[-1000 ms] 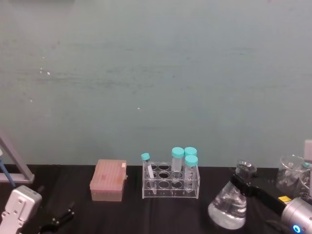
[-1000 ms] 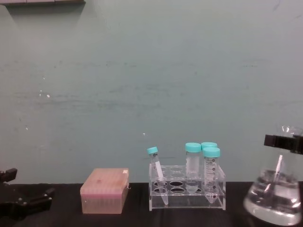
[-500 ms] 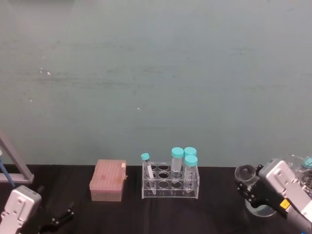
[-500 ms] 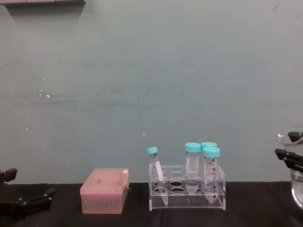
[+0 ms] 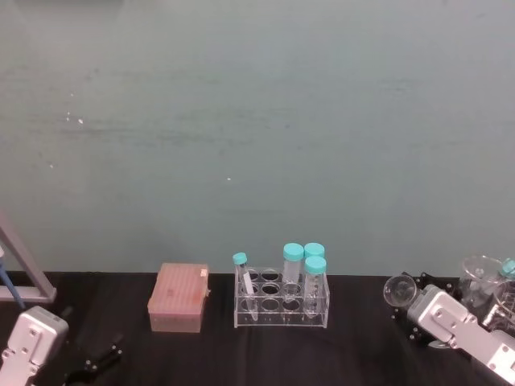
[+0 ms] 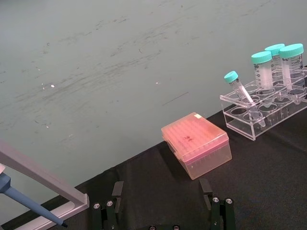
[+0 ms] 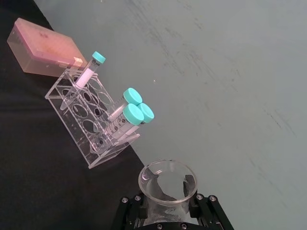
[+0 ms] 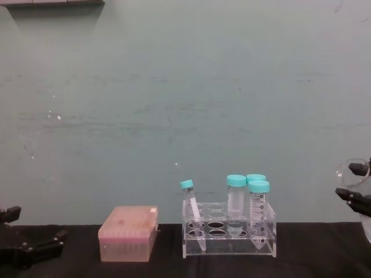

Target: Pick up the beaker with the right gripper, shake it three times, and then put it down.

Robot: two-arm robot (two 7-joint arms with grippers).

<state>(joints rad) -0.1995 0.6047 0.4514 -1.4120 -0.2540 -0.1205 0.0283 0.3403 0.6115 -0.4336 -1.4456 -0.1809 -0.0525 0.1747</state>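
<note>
Two black grippers work over the black tabletop [image 5: 362,346]. The flat-jawed right gripper [image 7: 168,205] is clamped on the narrow neck of the large clear glass conical beaker [image 7: 167,182], just under its flared rim, with one finger on each side. In the head view the beaker is at 3 o'clock from the clear acrylic tube rack [image 5: 282,304] holding teal-capped plastic tubes [image 5: 294,252]. It is tilted off upright, and its base is hidden. The left gripper [image 6: 161,194], fingers spread apart, sits at 8 o'clock from the pink plastic tip box [image 5: 179,299].
</note>
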